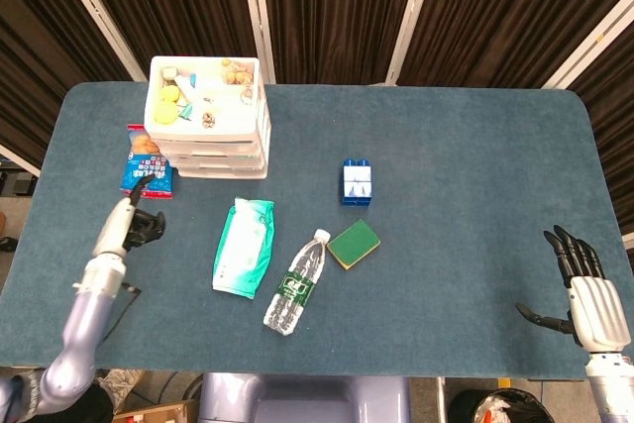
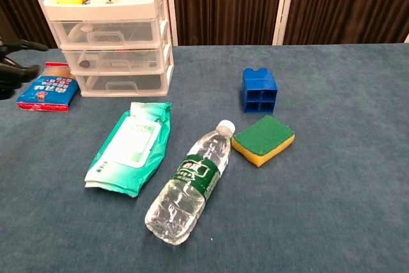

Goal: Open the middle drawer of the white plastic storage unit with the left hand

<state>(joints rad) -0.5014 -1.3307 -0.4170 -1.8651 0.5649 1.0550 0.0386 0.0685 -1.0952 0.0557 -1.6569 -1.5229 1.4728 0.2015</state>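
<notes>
The white plastic storage unit [image 1: 208, 118] stands at the table's far left, its open top tray holding small items. In the chest view the unit [image 2: 165, 36] shows three clear drawers, and the middle drawer [image 2: 115, 60] sits pushed in. My left hand [image 1: 129, 224] hovers over the table near the left edge, in front of and left of the unit, apart from it. Its dark fingers [image 2: 18, 68] enter the chest view from the left, partly curled and holding nothing. My right hand [image 1: 590, 294] hovers at the table's near right corner, fingers spread, empty.
A blue and red snack packet [image 1: 147, 167] lies between the left hand and the unit. In front of the unit lie a green wipes pack [image 2: 131, 146], a water bottle [image 2: 192, 183], a green and yellow sponge [image 2: 263, 139] and a blue block [image 2: 259, 91].
</notes>
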